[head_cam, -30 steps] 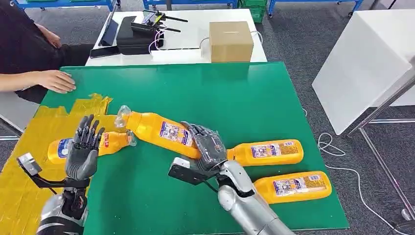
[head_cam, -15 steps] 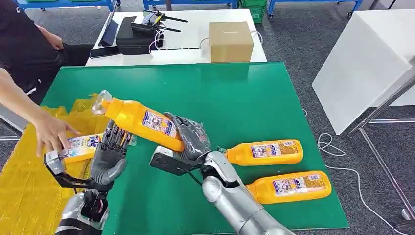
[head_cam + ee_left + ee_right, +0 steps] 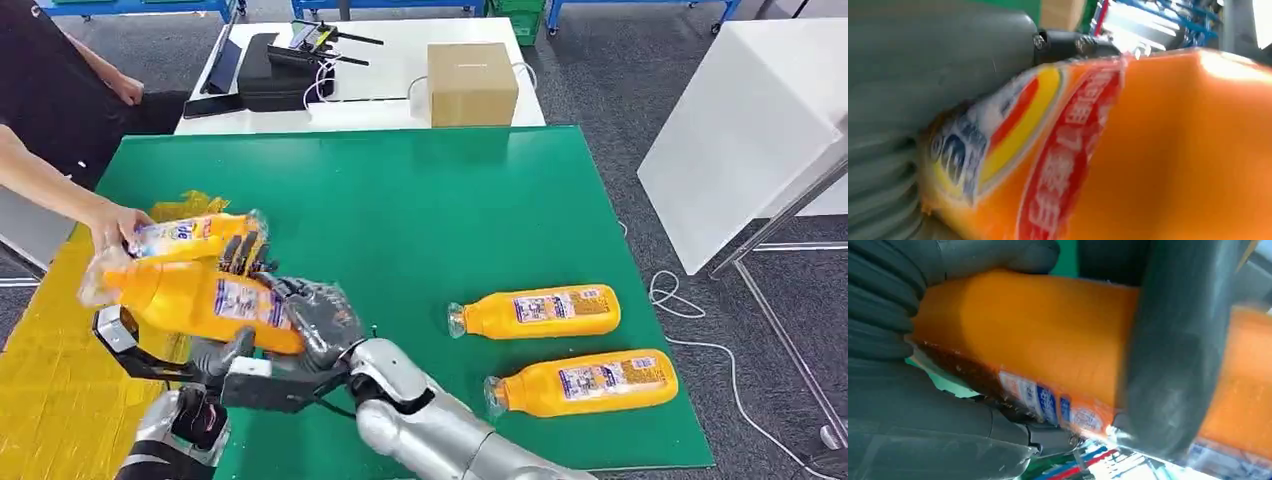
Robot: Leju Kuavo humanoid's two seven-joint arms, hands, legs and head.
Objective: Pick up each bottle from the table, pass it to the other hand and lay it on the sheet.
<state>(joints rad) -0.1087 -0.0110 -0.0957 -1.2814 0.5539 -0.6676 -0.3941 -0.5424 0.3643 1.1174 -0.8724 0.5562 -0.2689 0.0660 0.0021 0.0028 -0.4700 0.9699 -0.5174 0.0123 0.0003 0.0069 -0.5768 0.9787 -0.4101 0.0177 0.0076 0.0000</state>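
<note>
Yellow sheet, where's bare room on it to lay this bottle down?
The yellow sheet is bare along its near-left part, beside the left hand. Its far end is crowded: a person's hand holds another bottle there, just behind the carried bottle.

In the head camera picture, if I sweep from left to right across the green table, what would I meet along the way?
Person's hand on a bottle → orange bottle gripped by the robot's right hand → bottle lying on the green → nearer lying bottle → white table.
</note>
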